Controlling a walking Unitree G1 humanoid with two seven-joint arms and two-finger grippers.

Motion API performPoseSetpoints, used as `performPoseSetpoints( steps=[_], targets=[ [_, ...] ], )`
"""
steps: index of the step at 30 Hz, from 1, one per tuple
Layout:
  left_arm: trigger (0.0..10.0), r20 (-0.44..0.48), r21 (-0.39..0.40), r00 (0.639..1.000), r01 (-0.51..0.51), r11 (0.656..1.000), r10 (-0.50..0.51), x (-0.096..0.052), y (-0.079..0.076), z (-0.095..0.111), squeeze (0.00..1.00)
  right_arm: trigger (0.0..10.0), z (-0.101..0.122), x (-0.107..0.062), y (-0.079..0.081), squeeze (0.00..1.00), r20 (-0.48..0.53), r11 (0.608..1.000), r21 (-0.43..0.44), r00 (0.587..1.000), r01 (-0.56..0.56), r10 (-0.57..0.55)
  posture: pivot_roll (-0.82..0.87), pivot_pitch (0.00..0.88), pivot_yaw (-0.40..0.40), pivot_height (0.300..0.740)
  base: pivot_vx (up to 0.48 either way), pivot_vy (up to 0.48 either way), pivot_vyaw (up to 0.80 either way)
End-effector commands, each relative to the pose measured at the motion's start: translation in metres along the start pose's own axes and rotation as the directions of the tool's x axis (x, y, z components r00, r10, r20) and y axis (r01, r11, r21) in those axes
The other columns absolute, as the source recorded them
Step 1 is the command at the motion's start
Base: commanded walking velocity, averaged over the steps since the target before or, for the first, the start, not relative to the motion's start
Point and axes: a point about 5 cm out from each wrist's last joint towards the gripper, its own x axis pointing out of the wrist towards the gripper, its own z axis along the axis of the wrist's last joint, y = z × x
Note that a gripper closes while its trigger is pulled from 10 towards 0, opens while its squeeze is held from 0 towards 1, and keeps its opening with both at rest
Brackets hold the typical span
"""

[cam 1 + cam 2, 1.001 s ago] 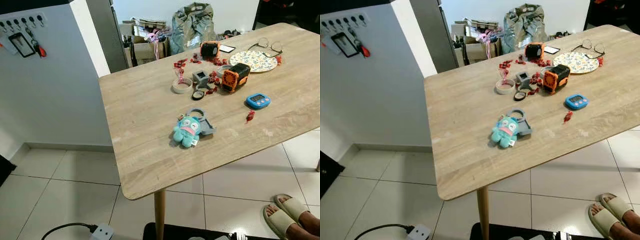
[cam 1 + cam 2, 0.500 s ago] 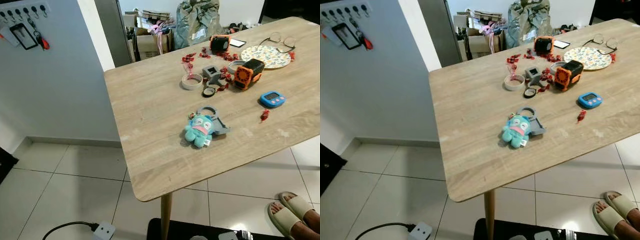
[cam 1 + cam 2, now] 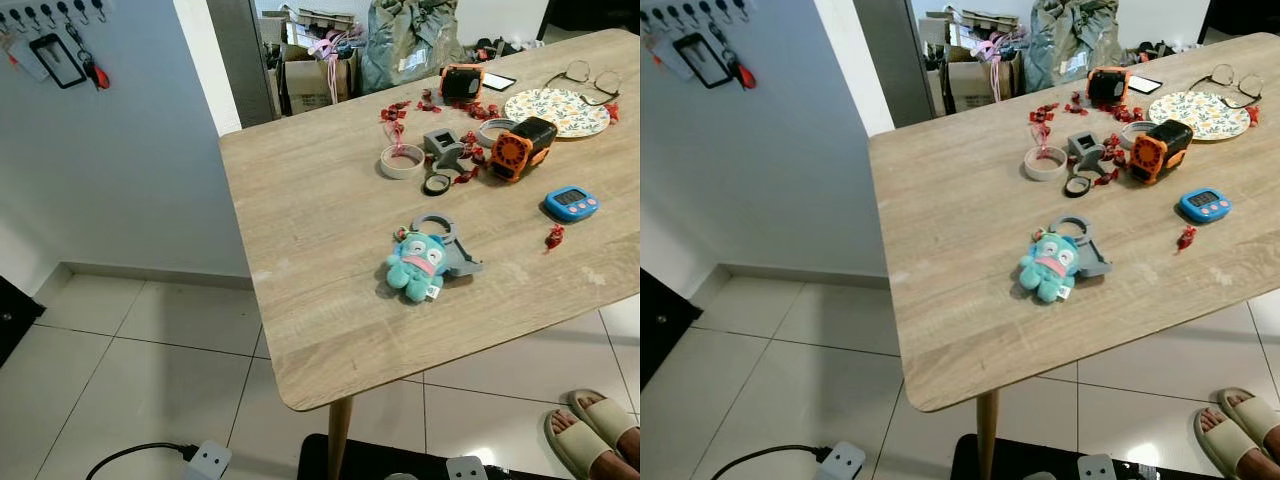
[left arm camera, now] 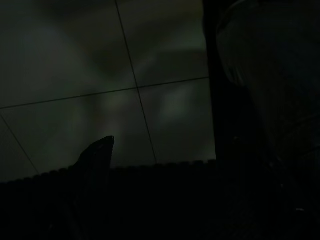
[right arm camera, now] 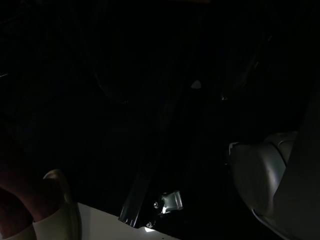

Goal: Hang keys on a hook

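The keys (image 3: 450, 243) lie near the middle of the wooden table (image 3: 320, 200), a grey ring and fob joined to a teal plush toy (image 3: 417, 266). A row of hooks (image 3: 50, 12) is fixed high on the grey wall at the far left; a black card holder (image 3: 57, 60) and a red tag (image 3: 98, 75) hang from it. Both arms hang idle below the table. The left wrist view is very dark, with floor tiles and the left gripper (image 4: 97, 155) faintly made out. In the right wrist view a sandalled foot (image 5: 45, 210) shows in the gloom.
Farther back on the table are a tape roll (image 3: 401, 161), an orange gadget (image 3: 522, 149), a blue timer (image 3: 570, 203), a patterned plate (image 3: 556, 109) and glasses (image 3: 580, 75). A person's sandalled foot (image 3: 590, 435) stands at the lower right. A power strip (image 3: 205, 462) lies on the tiled floor.
The whole picture has shifted right, so the camera has moved; the table and keys lie as before.
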Motion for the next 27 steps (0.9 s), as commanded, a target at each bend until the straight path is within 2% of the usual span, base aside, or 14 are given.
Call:
performPoseSetpoints(
  steps=[1,5,7,8,14,17,21,27],
  targets=[
    [10.0,-0.024,-0.014,0.999,0.033,0.999,-0.033,0.002,-0.011,-0.008,0.0,10.0,-0.006,-0.002,0.007,0.0,-0.028,0.999,-0.009,0.999,-0.037,0.036,-0.17,0.108,0.118,0.74,0.0,0.0,0.0],
    [10.0,-0.015,-0.032,0.999,0.029,0.999,-0.03,0.002,-0.012,-0.007,0.0,10.0,-0.006,-0.002,0.008,0.0,-0.039,0.997,-0.02,0.997,-0.07,0.069,-0.17,0.105,0.115,0.74,0.0,0.0,0.0],
    [10.0,-0.004,-0.066,1.0,0.021,0.998,-0.021,0.002,-0.012,-0.007,0.0,10.0,-0.006,-0.001,0.008,0.0,-0.043,0.996,-0.036,0.996,-0.083,0.081,-0.18,0.115,0.11,0.74,0.0,0.0,0.0],
    [10.0,0.002,-0.093,1.0,0.014,0.996,-0.014,0.003,-0.012,-0.007,0.0,10.0,-0.006,-0.001,0.007,0.0,-0.044,0.995,-0.046,0.996,-0.085,0.083,-0.18,0.129,0.107,0.74,0.0,0.0,0.0],
    [10.0,-0.007,-0.125,1.0,-0.006,0.992,0.005,0.003,-0.013,-0.012,0.0,10.0,-0.01,-0.002,0.007,0.0,-0.047,0.994,-0.069,0.996,-0.083,0.08,-0.18,0.192,0.107,0.74,0.0,0.0,0.0],
    [10.0,-0.025,-0.183,0.999,-0.038,0.982,0.035,0.002,-0.014,-0.023,0.0,10.0,-0.018,-0.003,0.006,0.0,-0.058,0.994,-0.079,0.996,-0.073,0.068,-0.18,0.251,0.106,0.74,0.0,0.0,0.0],
    [10.0,-0.039,-0.214,0.999,-0.045,0.976,0.038,0.002,-0.016,-0.031,0.0,10.0,-0.025,-0.005,0.006,0.0,-0.071,0.992,-0.098,0.995,-0.08,0.073,-0.17,0.307,0.094,0.74,0.0,0.0,0.0],
    [10.0,-0.054,-0.269,0.998,-0.051,0.962,0.038,0.001,-0.02,-0.043,0.0,10.0,-0.036,-0.007,0.007,0.0,-0.09,0.99,-0.11,0.993,-0.092,0.082,-0.17,0.348,0.081,0.74,0.0,0.0,0.0]
  ],
)
